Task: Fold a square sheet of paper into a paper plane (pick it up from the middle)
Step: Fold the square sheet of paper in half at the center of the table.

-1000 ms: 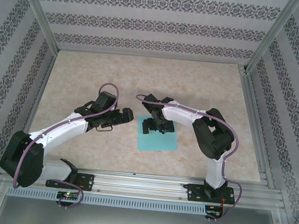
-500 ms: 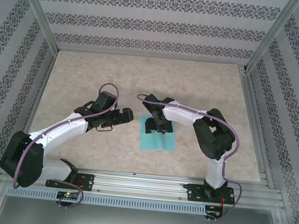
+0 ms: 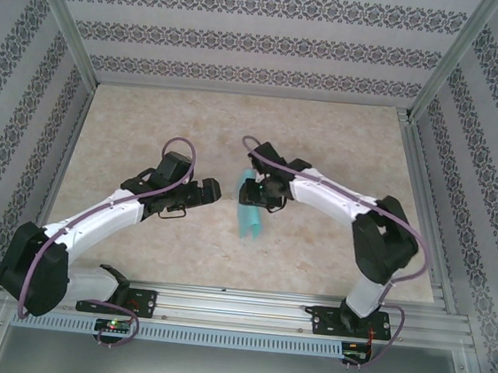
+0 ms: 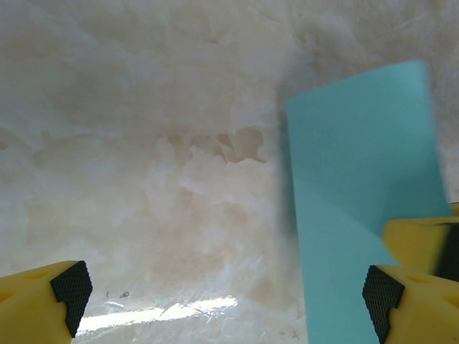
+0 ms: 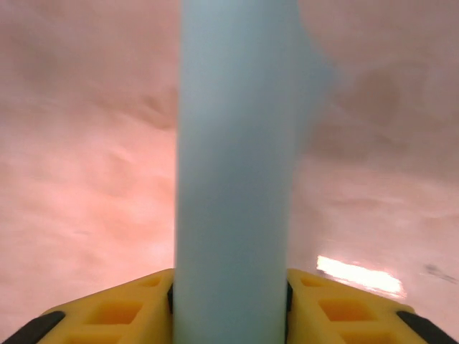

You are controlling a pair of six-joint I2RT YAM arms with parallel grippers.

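The square sheet of thin turquoise-blue paper [image 3: 250,215] hangs over the middle of the beige marbled tabletop [image 3: 149,123], pinched at its top by the right gripper [image 3: 263,191]. In the overhead view the sheet is a narrow, blurred strip drooping from the gripper toward the tabletop's near edge. Whether its lower end touches the tabletop cannot be told. From the right wrist, the sheet [image 5: 237,143] stands as a pale vertical band between the two yellow fingers [image 5: 107,315] of the right gripper [image 5: 229,319]. They press against it from both sides, so the jaws are narrowed onto the paper, with the tabletop [image 5: 72,158] a blurred pink-beige behind it.

The left gripper [image 3: 212,192] is above the tabletop just left of its middle, pointing toward the centre, close beside the hanging sheet but apart from it. Its jaws are spread wide with nothing between them. The left wrist view shows this gripper [image 4: 226,290] with its black ribbed pads [image 4: 70,287] at the two lower corners and tabletop and part of the sheet in view between them. There the sheet [image 4: 358,179] is a tall panel over the tabletop's right part, with a slanting crease line across it. Its lower part passes behind the right-hand fingertip.
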